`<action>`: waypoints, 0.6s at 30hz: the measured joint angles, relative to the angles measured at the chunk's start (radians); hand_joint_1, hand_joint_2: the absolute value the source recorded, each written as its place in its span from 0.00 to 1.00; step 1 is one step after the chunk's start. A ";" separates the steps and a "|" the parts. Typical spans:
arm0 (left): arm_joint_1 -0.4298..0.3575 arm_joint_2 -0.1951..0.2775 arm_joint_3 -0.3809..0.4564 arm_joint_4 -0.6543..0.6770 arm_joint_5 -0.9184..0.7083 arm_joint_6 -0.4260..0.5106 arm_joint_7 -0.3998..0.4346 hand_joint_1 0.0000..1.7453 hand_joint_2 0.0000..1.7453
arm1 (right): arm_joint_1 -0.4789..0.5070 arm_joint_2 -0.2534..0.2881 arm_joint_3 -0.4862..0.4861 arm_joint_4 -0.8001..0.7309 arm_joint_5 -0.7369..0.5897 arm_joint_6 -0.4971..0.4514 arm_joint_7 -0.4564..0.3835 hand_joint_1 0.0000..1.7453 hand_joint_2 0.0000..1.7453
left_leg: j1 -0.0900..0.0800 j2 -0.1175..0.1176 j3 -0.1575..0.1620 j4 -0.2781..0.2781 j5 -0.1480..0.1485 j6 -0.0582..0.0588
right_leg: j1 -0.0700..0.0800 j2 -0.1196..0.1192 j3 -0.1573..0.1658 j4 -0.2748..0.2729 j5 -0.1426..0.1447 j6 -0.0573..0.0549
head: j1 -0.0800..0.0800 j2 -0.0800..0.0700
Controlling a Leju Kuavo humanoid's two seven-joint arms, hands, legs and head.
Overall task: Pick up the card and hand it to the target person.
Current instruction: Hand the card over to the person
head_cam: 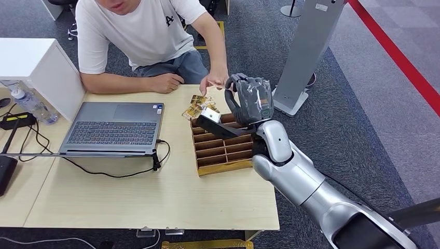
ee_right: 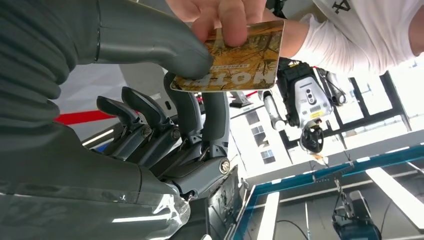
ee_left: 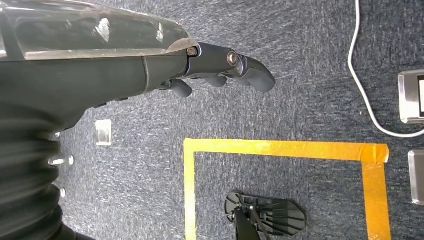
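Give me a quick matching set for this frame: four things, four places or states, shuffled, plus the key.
Things
1. card
2. laptop
3. left hand
4. wooden organizer

Places or states
A. open on the table's left part
B. hanging over carpet, holding nothing
C. on the table by the right hand, slots mostly empty
D. pinched by the right hand and the person's fingers

Pairs: 1-D, 2-A, 3-B, 4-C

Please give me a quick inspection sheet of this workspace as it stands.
Surface: wooden table.
Job's things: card pinched by the right hand and by the person's hand.
Clutter: laptop, slotted card box, loose cards, bottle.
Hands: left hand hangs over carpet, holding nothing.
Cables: black lead by the laptop.
Surroundings: seated person, grey stand, red barrier belt.
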 joint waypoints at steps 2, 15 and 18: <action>-0.003 -0.001 -0.003 0.000 -0.003 -0.002 0.000 0.00 1.00 | 0.018 0.008 0.000 0.017 0.002 -0.038 -0.019 0.54 1.00 | 0.000 0.000 0.000 0.000 0.000 0.000 | 0.000 0.000 0.000 0.000 0.000 0.000 | 0.000 0.000; 0.003 -0.003 -0.013 0.000 0.014 -0.006 -0.010 0.00 0.00 | 0.070 0.033 -0.009 0.062 -0.160 -0.045 -0.082 0.00 1.00 | 0.000 0.000 0.000 0.000 0.000 0.000 | 0.000 0.000 0.000 0.000 0.000 0.000 | 0.000 0.000; 0.009 -0.003 -0.013 0.000 0.022 0.000 -0.017 0.00 0.00 | 0.090 0.032 -0.023 0.056 -0.276 -0.018 -0.116 0.00 1.00 | 0.000 0.000 0.000 0.000 0.000 0.000 | 0.000 0.000 0.000 0.000 0.000 0.000 | 0.000 0.000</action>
